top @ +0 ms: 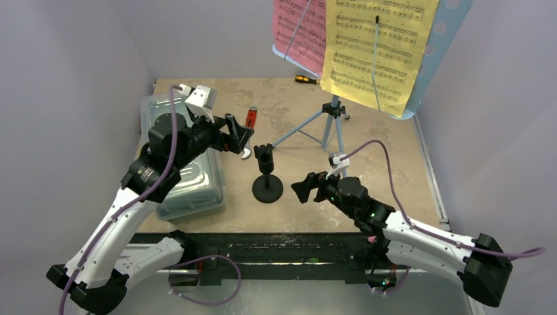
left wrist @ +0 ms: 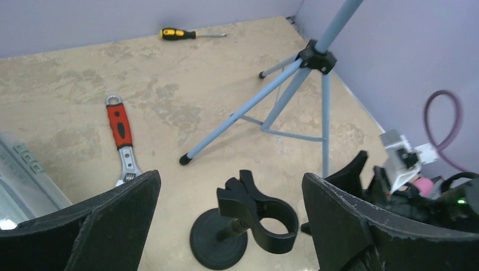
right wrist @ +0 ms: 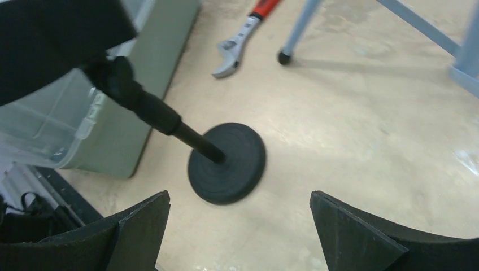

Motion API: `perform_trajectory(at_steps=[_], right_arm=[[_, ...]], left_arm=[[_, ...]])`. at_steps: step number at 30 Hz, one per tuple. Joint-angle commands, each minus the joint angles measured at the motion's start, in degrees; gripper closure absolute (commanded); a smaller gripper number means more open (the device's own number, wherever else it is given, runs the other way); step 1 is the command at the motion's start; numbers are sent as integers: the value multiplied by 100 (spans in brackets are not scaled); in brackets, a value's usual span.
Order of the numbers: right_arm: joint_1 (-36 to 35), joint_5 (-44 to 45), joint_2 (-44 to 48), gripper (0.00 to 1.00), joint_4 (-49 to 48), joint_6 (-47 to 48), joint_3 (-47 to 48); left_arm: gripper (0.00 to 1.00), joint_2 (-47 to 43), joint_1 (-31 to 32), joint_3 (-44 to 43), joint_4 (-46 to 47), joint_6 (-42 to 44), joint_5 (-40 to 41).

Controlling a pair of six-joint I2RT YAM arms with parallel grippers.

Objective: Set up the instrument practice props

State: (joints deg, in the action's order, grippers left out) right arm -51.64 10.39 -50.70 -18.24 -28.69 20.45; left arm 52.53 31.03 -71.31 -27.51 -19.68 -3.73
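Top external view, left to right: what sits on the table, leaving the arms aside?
clear lidded box → red-handled wrench → black mic stand → light blue music stand tripod. The yellow-handled screwdriver is left out: it lies beyond the tripod, within the left-to-right spread of its legs.

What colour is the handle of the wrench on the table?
Red. The wrench shows best in the left wrist view.

black mic stand, wrench beyond
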Motion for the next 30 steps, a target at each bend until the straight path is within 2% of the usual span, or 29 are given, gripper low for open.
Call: perform_trajectory(at_steps=[1,4,8,12,14,18,21,24,26,28,30], right_arm=[[2,1432,701,2,2023,-1210,95],[57,2559,1133,2,3342,-2585,244],[146,3417,1517,2,4325,-3144,560],[578,4125,1261,2,5214,-3824,949],[1216,3782,1179,2,4989,-3506,938],[3125,2521,1104,2,4219,-2639,813],[4032,2105,675,2,3956,-2147,984],[4692,1376,-277,2,3779,-1650,1369],[4964,898,-1106,2,4074,-1445,1864],[4996,830,-1712,2,4539,-1390,2289],[5021,1028,-1823,2,4733,-1555,2364]], left_arm=[[4,20,-9,588,916,434,226],[5,-3,-13,1052,1099,598,353],[5,-53,-4,1336,1239,853,552],[5,-227,-10,1629,1425,887,736],[5,-370,-9,1866,1590,942,739],[6,-498,-9,2226,1784,1012,898],[7,-551,0,2286,1747,1027,872],[7,-586,-4,2314,1755,1020,923],[7,-591,0,2309,1736,1034,972],[7,-607,-1,2310,1722,1031,982],[7,-612,4,2318,1730,1020,955]])
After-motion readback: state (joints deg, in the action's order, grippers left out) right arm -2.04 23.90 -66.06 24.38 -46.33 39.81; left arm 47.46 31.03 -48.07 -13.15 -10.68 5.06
